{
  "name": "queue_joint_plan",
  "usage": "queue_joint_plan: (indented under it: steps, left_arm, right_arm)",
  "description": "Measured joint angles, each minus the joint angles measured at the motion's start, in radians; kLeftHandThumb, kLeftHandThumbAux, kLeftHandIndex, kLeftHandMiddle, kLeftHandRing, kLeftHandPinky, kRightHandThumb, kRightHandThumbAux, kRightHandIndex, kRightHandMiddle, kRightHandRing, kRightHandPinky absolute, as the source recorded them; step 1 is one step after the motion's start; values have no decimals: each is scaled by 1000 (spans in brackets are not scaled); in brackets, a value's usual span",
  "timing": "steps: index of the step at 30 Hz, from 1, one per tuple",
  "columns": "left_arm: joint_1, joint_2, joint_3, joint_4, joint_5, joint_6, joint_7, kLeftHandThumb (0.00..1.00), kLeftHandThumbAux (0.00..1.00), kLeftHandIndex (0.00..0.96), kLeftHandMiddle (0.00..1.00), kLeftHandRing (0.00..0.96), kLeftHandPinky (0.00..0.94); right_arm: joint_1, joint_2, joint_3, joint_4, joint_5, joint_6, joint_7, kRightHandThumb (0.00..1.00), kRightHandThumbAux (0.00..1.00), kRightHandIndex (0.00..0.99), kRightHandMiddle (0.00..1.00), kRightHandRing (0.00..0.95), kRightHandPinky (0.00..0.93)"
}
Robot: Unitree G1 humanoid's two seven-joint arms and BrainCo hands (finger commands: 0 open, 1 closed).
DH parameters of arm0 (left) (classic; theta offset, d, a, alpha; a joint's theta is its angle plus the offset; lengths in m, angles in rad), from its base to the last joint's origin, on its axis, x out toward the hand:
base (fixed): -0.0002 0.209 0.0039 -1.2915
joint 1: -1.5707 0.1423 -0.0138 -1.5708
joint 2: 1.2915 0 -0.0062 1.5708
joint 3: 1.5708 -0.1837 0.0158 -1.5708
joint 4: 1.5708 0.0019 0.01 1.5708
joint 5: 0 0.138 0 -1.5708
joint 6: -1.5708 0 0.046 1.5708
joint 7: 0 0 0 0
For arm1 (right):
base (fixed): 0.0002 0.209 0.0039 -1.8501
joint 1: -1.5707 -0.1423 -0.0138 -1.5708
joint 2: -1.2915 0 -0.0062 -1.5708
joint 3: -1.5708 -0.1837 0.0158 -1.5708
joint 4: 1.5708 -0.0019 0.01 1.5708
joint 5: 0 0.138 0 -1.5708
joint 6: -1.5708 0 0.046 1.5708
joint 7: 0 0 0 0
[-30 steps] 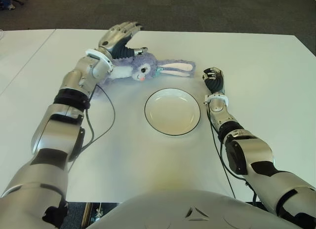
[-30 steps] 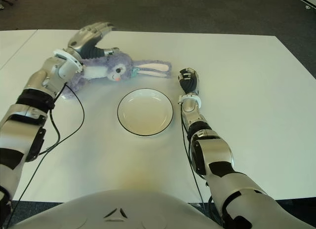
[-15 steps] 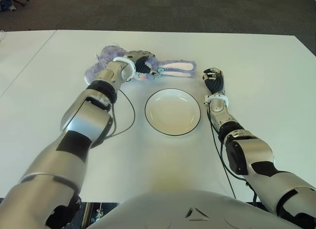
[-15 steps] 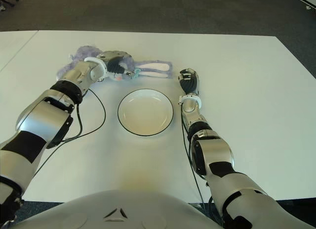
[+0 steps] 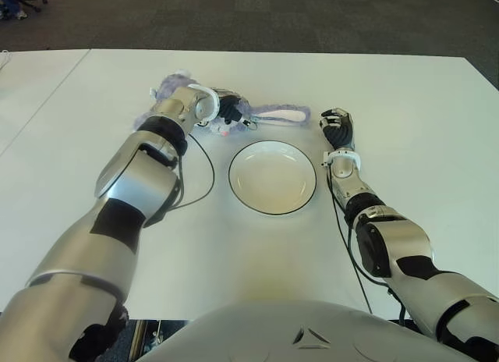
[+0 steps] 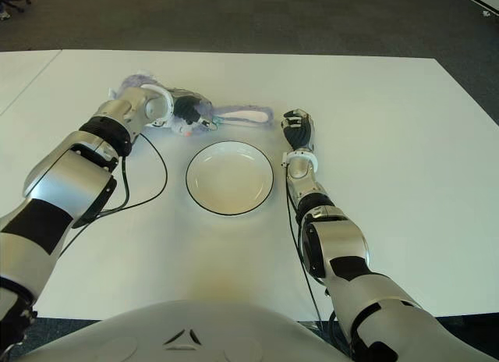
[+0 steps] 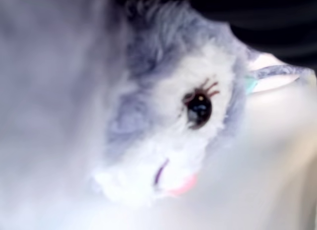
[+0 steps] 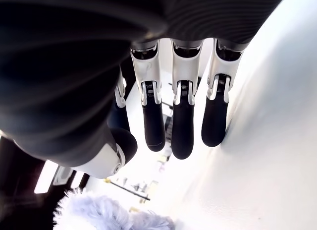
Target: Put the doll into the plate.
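You see the purple plush rabbit doll (image 5: 234, 112) lying on the white desk (image 5: 405, 97), just behind the white plate (image 5: 272, 176) and a little to its left side; it is not in the plate. Your left hand (image 5: 226, 112) is open at the head of the doll, and the dark fingers do not yet grip the plush. In the left wrist view the face of the doll (image 7: 183, 136) fills the picture, with one dark eye and a pink mouth, very close to the camera. The two long ears (image 5: 282, 114) stretch to the right over the desk, toward your right hand (image 5: 337, 126). The right hand shows just to the right of the plate and holds nothing; in its own wrist view the fingers (image 8: 183, 126) hang loosely curved and apart from each other. The plate has a thin dark rim and nothing is in it. A black cable (image 5: 204, 168) makes a loop on the desk left of the plate.
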Motion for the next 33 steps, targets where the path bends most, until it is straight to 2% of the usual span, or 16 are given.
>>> queue_joint_plan:
  steps: [3,11,16,18,19,20,23,24,26,27,29,30,33]
  left_arm:
    - [9,4,-17,0,0,4,0,0,200,0,0,0,30]
    - [19,5,-29,0,-12,24,0,0,245,0,0,0,0]
    - [24,5,-33,0,-16,40,6,0,293,0,0,0,0]
    - [26,5,-35,0,-16,42,14,0,349,0,0,0,0]
    - [27,5,-36,0,-16,43,21,56,395,7,0,0,14]
    - [30,5,-37,0,-16,45,33,272,453,46,0,0,119]
    - [53,5,-36,0,-16,58,119,460,475,117,0,39,202]
    - [64,5,-37,0,-15,63,153,599,440,179,0,27,219]
    - [86,5,-59,0,-2,76,245,641,429,197,0,23,224]
    - [96,5,-71,0,6,82,285,671,419,201,0,5,193]
    - [115,3,-109,0,33,112,377,680,417,202,0,0,183]
    - [121,2,-122,0,45,124,407,741,405,151,0,0,96]
    - [137,-6,-185,4,95,186,497,789,399,124,0,0,53]
  right_arm:
    - [0,1,1,0,-1,0,-1,691,735,403,325,372,402]
    - [1,2,3,1,-2,0,-7,688,737,401,315,361,379]
    - [1,3,1,1,-1,0,-2,688,737,401,313,356,376]
    - [1,4,0,1,0,0,0,688,737,401,313,355,376]
    - [1,4,0,1,0,0,1,688,737,401,314,355,375]
    - [0,4,0,1,0,0,1,688,737,401,314,355,380]
    - [-1,0,0,1,-1,0,1,689,736,401,317,361,396]
    - [-1,-1,1,1,-1,0,1,690,735,402,323,373,412]
    - [-1,-2,2,1,-1,0,0,690,735,402,325,376,417]
    - [-1,-2,2,1,-2,0,0,690,735,403,327,379,410]
    - [0,-3,3,1,-2,0,-1,690,735,403,328,380,407]
    - [0,-3,4,1,-2,0,-2,690,736,402,327,377,393]
    - [1,-3,6,2,-2,0,-2,689,736,402,325,371,380]
